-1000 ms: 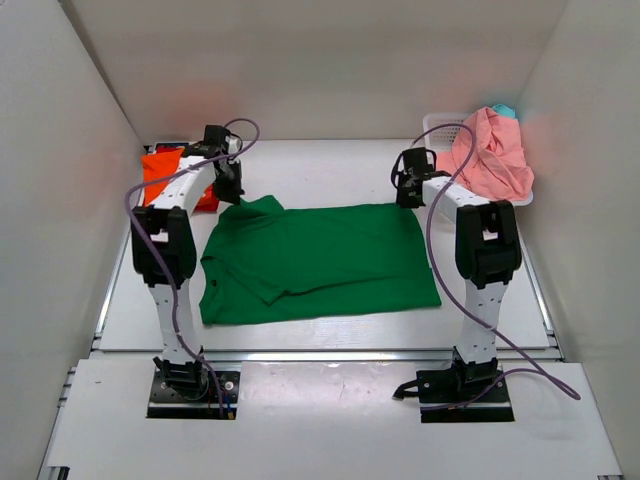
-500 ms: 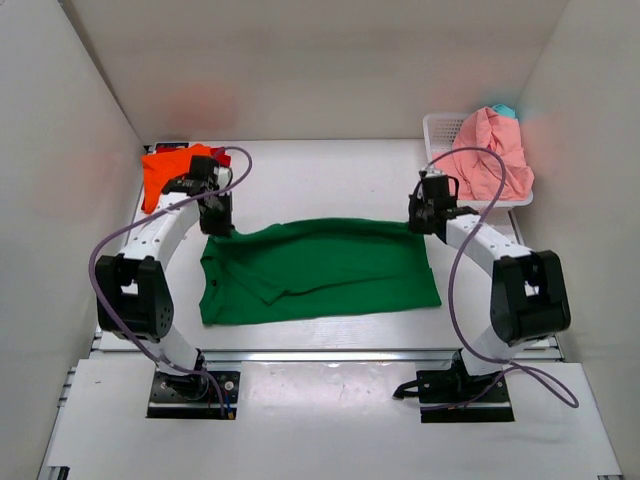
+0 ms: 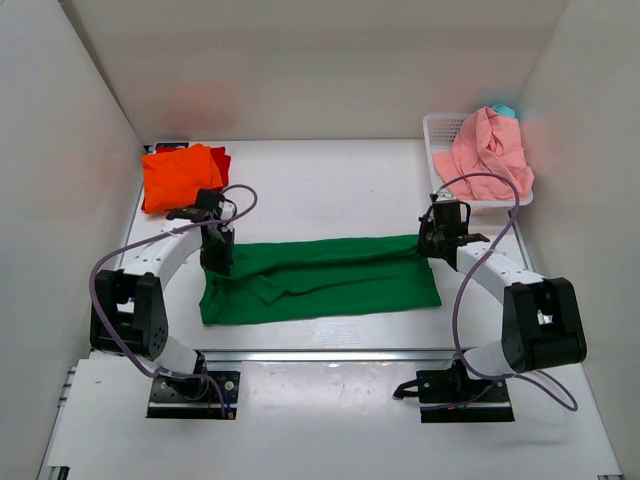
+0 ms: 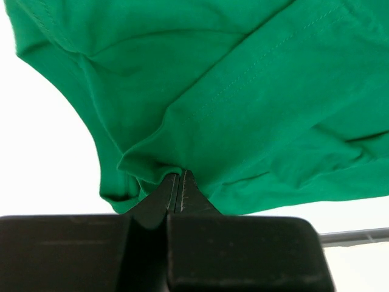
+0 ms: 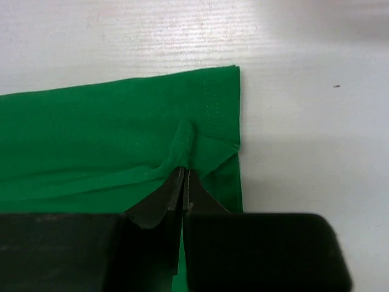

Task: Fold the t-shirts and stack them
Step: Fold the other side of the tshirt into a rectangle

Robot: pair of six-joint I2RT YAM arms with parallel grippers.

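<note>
The dark green t-shirt (image 3: 320,280) lies spread across the table's middle, its far edge lifted and drawn toward the near side. My left gripper (image 3: 218,262) is shut on the green shirt's far left edge (image 4: 152,164). My right gripper (image 3: 432,245) is shut on its far right edge (image 5: 188,143). The folded bright orange t-shirt (image 3: 178,176) lies at the back left on top of the red t-shirt (image 3: 222,160), of which only an edge shows. The salmon pink t-shirt (image 3: 490,150) is heaped in the basket at the back right.
A white plastic lattice basket (image 3: 438,130) stands at the back right, with a bit of teal cloth (image 3: 503,109) behind the pink shirt. White walls close in the left, right and back sides. A metal rail (image 3: 330,353) runs along the near table edge.
Both grippers have moved toward the near side with the green shirt's far edge in them, folding it over. The orange shirt is now uncovered by the left arm.
</note>
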